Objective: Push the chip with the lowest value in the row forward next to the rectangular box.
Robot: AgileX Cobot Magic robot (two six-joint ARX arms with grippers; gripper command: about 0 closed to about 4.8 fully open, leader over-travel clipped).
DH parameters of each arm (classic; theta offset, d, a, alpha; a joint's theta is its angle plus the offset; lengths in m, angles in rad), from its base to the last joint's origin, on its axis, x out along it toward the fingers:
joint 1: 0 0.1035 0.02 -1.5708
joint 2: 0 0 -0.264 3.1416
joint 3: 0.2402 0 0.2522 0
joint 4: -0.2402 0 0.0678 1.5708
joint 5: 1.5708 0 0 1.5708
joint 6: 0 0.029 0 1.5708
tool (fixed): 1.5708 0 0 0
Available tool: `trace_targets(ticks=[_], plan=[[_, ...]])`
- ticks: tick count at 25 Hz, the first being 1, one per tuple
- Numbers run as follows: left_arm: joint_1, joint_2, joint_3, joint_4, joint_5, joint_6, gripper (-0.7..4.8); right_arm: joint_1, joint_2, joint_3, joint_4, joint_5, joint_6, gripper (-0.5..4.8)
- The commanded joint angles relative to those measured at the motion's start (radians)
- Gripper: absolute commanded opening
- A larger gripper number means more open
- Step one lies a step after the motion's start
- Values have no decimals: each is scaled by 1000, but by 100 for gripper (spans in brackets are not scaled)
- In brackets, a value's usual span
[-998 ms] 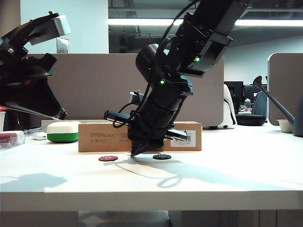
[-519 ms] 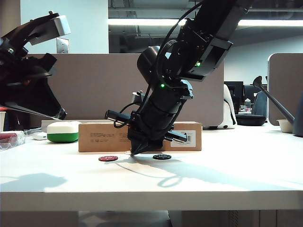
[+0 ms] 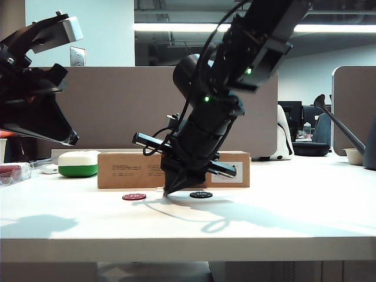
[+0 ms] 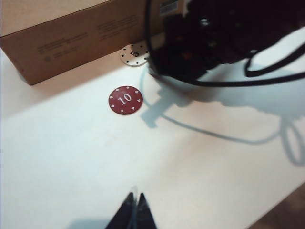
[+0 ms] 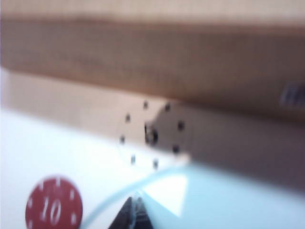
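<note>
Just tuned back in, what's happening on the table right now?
The right end effector, closed to a point, is down at the table between the red chip and the black chip. The white chip already lies out of the row, close to the cardboard box. The left end effector is shut and held above the table, away from the chips.

The chip (image 4: 135, 53) is white, ringed with small dark dots around a faint dark mark. Beside it a dark red chip (image 4: 125, 99) carries a white "10" and white edge spots; the black chip (image 3: 201, 194) has pale lettering. The rectangular box (image 3: 126, 170) is plain brown with small dark print and a white barcode label (image 3: 230, 172). The left pincer (image 4: 134, 213) and right pincer (image 5: 132, 213) are black, the counter (image 3: 282, 217) white.
</note>
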Motion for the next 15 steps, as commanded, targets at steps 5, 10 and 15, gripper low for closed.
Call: trace_targets(ticks=[5,10,15], plan=[[-1,-4,5,11,4,0,-5,5,-127,-13,-199,-18,-31,-9],[-1,-5,5,11,4,0,-5,7,-239,-13,-284,-18,-53,-9],[0,-17,5,12,4,0,-5,14,-327,-14,-371,-10,-60,-9]])
